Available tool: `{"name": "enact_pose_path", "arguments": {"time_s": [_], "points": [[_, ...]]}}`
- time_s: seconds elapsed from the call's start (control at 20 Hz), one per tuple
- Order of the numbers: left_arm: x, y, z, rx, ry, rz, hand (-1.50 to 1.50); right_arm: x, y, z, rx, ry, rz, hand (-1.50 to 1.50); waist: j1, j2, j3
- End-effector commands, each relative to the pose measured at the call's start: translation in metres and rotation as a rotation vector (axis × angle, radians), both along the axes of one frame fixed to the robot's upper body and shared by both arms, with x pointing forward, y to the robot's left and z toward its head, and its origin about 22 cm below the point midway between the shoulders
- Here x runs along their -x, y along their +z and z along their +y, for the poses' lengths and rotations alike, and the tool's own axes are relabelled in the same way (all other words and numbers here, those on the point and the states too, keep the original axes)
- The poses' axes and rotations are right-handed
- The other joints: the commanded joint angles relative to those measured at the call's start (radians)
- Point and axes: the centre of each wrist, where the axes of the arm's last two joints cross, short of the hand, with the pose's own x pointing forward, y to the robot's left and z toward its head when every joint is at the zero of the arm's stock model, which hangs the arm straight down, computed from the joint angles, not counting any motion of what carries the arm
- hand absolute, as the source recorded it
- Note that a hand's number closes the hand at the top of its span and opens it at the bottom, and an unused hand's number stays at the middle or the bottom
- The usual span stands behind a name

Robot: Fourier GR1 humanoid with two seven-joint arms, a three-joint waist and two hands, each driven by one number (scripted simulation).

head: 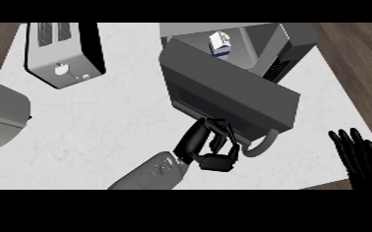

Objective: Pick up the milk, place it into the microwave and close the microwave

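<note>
left hand [207, 145] rests curled against the outer face of the microwave door [225, 91] beside its handle [263, 145], grasping nothing — milk [220, 44] stands upright inside the microwave [291, 39]. right hand [352, 150] rests open, right of the microwave.

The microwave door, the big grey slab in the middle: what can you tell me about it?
The microwave door is a dark grey slab with a darker window panel and a pale curved handle at its lower end. It stands partly open, swung out over the white counter, so the milk carton shows inside the microwave. The left hand has its fingers against the door's lower edge, beside the handle.
</note>
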Motion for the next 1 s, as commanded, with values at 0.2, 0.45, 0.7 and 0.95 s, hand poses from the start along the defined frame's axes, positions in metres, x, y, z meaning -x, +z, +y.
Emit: {"name": "enact_pose_path", "arguments": {"time_s": [0.2,0.45,0.7,0.95], "points": [[-0.018,0.029,-0.012,0.113,0.203,-0.018,1.50,-0.008,0.030,-0.004,0.069,0.061,-0.037,-1.50,-0.038,0.009,-0.001],[-0.031,0.040,-0.016,0.116,0.284,-0.014,-1.50,-0.012,0.047,-0.017,0.086,0.027,-0.070,-1.50,-0.072,0.015,0.001],[-0.046,0.050,-0.018,0.104,0.372,0.019,-1.50,-0.020,0.074,-0.031,0.175,0.002,-0.141,-1.50,-0.101,0.022,0.002],[-0.062,0.064,-0.016,0.158,0.458,0.048,-1.50,-0.029,0.125,-0.043,0.439,-0.117,-0.311,1.50,-0.115,0.034,-0.004]]}}
